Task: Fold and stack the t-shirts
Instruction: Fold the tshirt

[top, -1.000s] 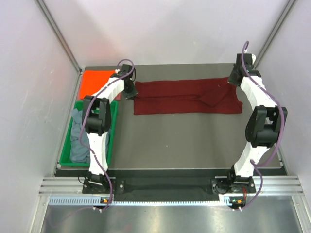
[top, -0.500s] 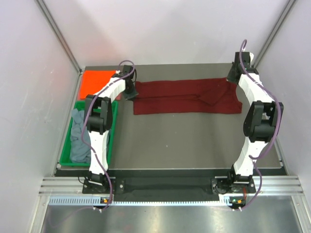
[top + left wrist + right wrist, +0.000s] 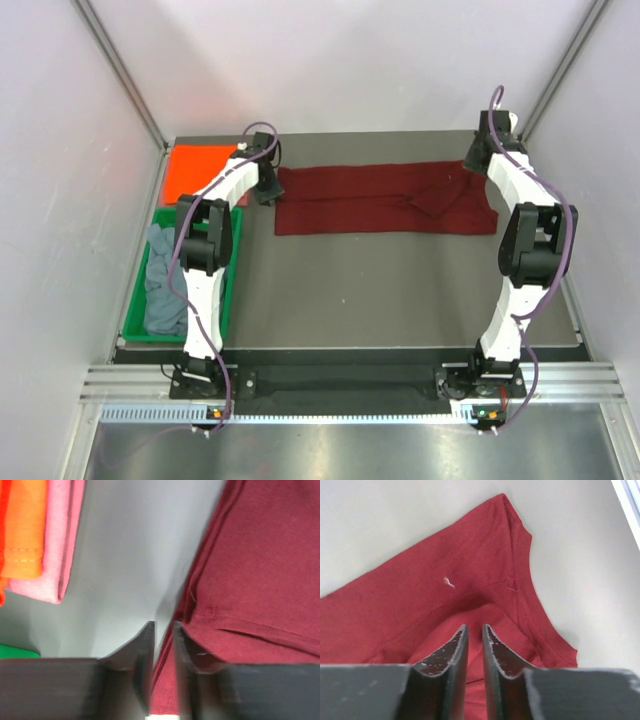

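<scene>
**A:** Three t-shirts on show, and one looks done: the orange shirt lies folded flat just beyond the green tray, on top of a pink cloth.

**B:** And the maroon shirt?

**A:** Halfway, I'd say. It lies as a long narrow band on the table, off to the right of the tray and level with its far end. The end farthest from the tray is rumpled, with the sleeve bunched up.

**B:** Grippers?

**A:** The left gripper sits over the band's end nearest the tray. Its jaws are parted by a narrow slit with the hem below them, and nothing is pinched that I can see. The right gripper hovers over the rumpled end, a similar narrow slit, empty too.

**B:** What's left?

**A:** Cross folds on the maroon, then onto the orange. The grey-blue shirt lies crumpled inside the tray, not folded at all.

**B:** Obstacles?

**A:** Few. The tray's wall sits close to the stack, and I judge that bunched sleeve needs smoothing before the next fold.
</scene>
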`<state>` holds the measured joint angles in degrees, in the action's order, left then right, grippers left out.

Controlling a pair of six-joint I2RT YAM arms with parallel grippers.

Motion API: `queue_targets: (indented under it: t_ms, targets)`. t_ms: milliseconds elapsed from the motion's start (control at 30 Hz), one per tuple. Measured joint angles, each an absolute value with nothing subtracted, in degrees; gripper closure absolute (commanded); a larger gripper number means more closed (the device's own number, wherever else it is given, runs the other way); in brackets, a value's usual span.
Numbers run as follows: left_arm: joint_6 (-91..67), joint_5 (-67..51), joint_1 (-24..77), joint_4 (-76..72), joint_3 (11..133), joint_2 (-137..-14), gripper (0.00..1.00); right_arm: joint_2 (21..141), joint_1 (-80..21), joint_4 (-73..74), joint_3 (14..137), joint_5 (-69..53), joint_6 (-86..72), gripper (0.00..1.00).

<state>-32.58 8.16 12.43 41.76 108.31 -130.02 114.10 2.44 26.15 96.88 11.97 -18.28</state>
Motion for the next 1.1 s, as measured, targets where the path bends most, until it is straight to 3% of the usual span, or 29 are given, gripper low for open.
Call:
queue_targets:
  t_ms: [67, 167, 233, 400, 600, 1100]
  targets:
    - [-32.71, 8.69, 12.38, 42.06, 108.31, -130.21, 0.66, 114.19, 2.44, 26.11, 96.9, 11.97, -18.17, 0.78]
    - [-32.8, 8.95, 12.29, 42.28, 108.55, -130.23, 0.62, 114.21, 2.48, 26.46, 97.65, 11.94, -18.59, 0.6]
    - [-32.69, 8.78, 12.29, 42.26, 108.64, -129.97, 0.61, 114.21, 2.55, 27.16, 98.74, 11.92, -19.27, 0.57]
    - [-30.48, 6.63, 13.72, 41.43, 108.05, -126.43, 0.6, 113.84, 2.81, 28.73, 99.98, 8.49, -22.9, 0.57]
    - [-28.47, -0.54, 17.52, 35.55, 101.36, -118.93, 0.6, 109.84, 2.81, 29.23, 88.4, 1.13, -31.62, 0.59]
    - [-28.27, -2.98, 16.67, 33.06, 95.11, -120.64, 0.6, 108.66, 2.13, 22.85, 71.9, -6.13, -48.66, 0.64]
